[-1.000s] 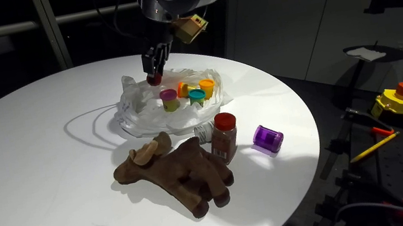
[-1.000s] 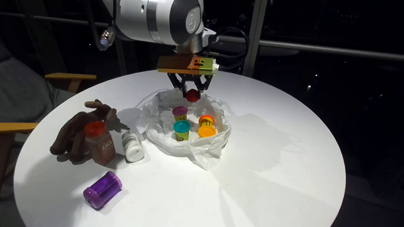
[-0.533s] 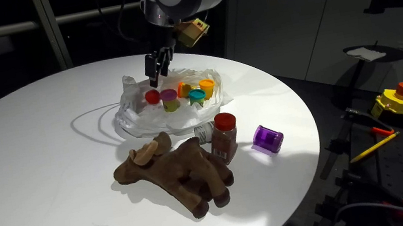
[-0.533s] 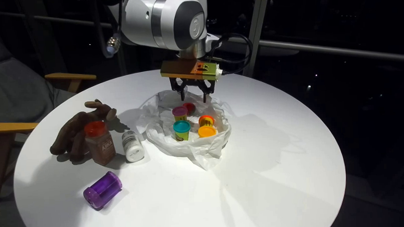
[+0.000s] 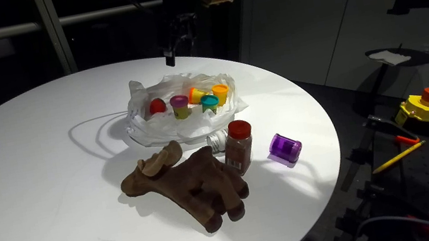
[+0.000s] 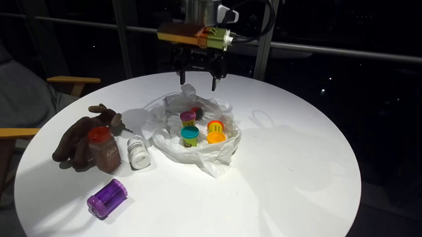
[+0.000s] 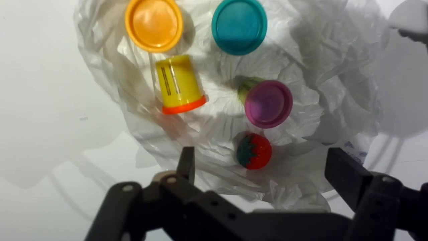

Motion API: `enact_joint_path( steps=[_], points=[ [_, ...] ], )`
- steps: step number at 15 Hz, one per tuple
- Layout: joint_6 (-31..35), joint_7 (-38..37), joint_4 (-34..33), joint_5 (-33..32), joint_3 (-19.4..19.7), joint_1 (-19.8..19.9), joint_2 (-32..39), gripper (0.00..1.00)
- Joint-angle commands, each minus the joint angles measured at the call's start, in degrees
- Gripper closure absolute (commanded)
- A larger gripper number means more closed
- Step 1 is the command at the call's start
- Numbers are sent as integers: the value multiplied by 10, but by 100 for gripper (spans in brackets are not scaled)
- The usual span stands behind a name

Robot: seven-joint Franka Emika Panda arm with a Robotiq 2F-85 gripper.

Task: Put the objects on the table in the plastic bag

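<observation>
The plastic bag (image 6: 212,155) lies spread on the white table (image 6: 287,200), its rim crumpled up. Inside it are a red strawberry toy (image 7: 255,151), teal-lidded (image 7: 239,26), orange-lidded (image 7: 153,23) and purple-lidded (image 7: 268,104) tubs, and a yellow tub (image 7: 180,82) on its side. Above the bag's far part hangs my gripper (image 6: 198,85), open and holding nothing; the strawberry shows below, between its fingers in the wrist view. Outside the bag are a brown plush moose (image 5: 190,182), a red-capped bottle (image 6: 105,150), a white bottle (image 6: 139,152) lying down and a purple cylinder (image 6: 108,198).
The red-capped bottle stands close by the moose and the white bottle, which lies near the bag's rim. Off the table are a yellow box with a red button (image 5: 422,108), a pencil (image 5: 399,157) and a chair with wooden arms (image 6: 11,132).
A second ago the jaws were closed on the strawberry above the bag. They let go, it dropped in and rolled slightly, and the gripper has since opened wide and risen.
</observation>
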State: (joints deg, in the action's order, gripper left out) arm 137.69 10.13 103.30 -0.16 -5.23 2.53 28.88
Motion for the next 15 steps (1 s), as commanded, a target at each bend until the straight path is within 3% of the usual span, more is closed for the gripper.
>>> enact_joint_path(
  steps=[1,6,9,15],
  points=[
    [-74,-18,99,40,7,8,-125,0],
    [-55,-53,253,83,34,8,-233,0],
    [-12,-64,358,72,43,-1,-263,0],
    [162,-105,510,20,23,-43,-238,0]
  ],
)
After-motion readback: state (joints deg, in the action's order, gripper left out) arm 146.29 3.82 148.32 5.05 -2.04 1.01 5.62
